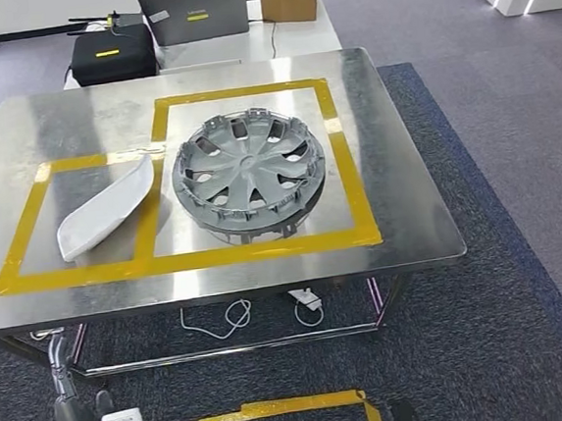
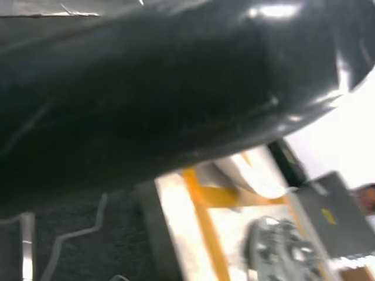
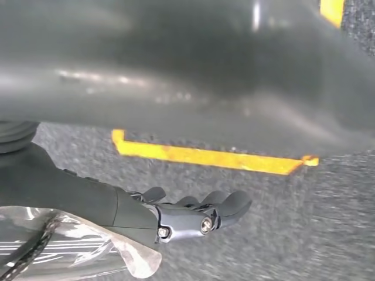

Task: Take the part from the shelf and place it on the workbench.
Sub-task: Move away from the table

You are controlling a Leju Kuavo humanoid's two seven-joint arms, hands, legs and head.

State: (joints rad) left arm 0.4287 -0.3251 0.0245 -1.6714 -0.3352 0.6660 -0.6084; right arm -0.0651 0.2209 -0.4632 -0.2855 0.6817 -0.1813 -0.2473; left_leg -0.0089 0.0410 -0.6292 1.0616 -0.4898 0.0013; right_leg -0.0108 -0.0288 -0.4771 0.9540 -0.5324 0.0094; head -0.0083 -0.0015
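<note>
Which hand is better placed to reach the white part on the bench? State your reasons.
Left, probably. The white part lies in the left taped box, on the side where the left arm hangs; the wheel cover lies toward the right.

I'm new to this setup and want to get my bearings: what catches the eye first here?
A big grey wheel cover lies flat on the steel workbench, inside the larger yellow-taped square. Beside it, in the smaller taped box, lies a curved white part. Behind the bench a laptop stands on another table.
</note>
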